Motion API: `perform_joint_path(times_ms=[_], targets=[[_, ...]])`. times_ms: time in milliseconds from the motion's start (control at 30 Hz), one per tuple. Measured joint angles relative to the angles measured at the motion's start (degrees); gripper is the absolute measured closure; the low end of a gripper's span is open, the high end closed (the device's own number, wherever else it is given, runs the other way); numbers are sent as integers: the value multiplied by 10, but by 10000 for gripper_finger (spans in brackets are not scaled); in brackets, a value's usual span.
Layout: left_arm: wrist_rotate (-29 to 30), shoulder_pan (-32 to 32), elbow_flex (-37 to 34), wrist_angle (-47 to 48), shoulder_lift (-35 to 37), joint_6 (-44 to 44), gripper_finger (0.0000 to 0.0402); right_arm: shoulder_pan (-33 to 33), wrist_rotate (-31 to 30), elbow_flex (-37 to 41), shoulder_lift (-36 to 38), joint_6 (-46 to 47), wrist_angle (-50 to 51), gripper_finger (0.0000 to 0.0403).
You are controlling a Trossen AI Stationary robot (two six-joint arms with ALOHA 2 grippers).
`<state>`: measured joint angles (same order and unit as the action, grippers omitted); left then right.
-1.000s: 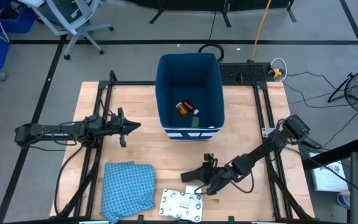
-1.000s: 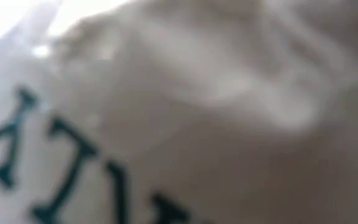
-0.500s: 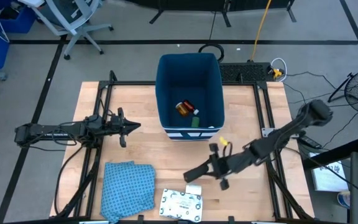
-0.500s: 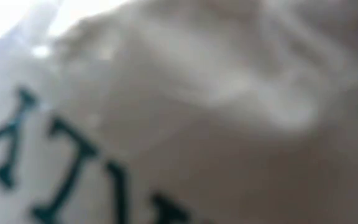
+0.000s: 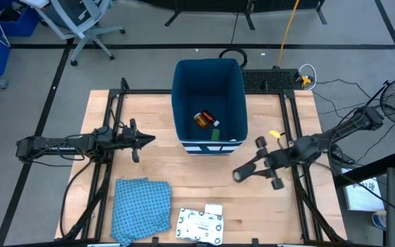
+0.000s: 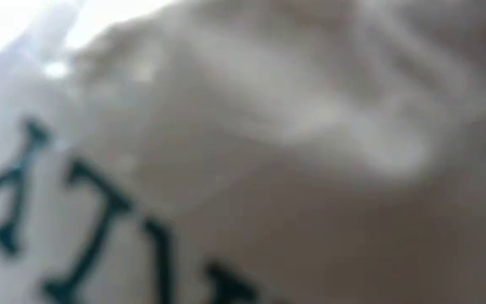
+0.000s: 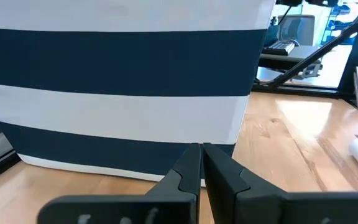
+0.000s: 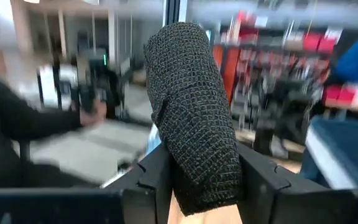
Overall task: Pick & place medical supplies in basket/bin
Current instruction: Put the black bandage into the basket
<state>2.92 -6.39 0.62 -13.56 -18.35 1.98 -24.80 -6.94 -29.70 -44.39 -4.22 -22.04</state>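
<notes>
The tall dark blue bin [image 5: 208, 96] stands at the far middle of the table, white stripes [image 7: 117, 106] low on its near wall. Inside lie an amber bottle, a dark red bottle with a white cap and a green piece [image 5: 215, 134]. My right gripper [image 5: 239, 175] hangs right of and nearer than the bin, shut on a black mesh roll [image 8: 194, 106]. A white green-printed pouch [image 5: 199, 225] and a small white box [image 5: 213, 210] lie at the near edge. My left gripper [image 7: 201, 155] waits shut, left of the bin. My right gripper pinches the black roll between its two fingers [image 8: 155, 174] at one end [image 8: 188, 180]. The roll's other end [image 8: 179, 37] sticks out beyond the fingertips, along the fingers. The gripper points roughly level toward the table's left, and the roll is lifted clear of the table.
A blue patterned cloth [image 5: 141, 206] lies at the near left. The low view is filled by blurred white pouch surface with green letters [image 6: 83, 228]. Bare wood [image 5: 156, 165] lies between the bin and the near items. People and shelves show in the room beyond.
My right gripper has risen from beside the small white box at the near edge and swung toward the table's right and far side, its arm drawing back. The pouch, the box and the cloth have stayed in place.
</notes>
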Motion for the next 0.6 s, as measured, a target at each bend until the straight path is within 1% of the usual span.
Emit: perform_joint_path(times_ms=[100,333,467,600], targets=[[1,0,0,0,0,-1,380,0,-1,58,38,5,-55,278],[1,0,0,0,0,-2,380,0,-2,162,86,4,-140,278],[2,0,0,0,0,-2,380,0,-5,195,103,-2,-170,278],[2,0,0,0,0,0,380,0,-21,211,106,-13,-177,278]])
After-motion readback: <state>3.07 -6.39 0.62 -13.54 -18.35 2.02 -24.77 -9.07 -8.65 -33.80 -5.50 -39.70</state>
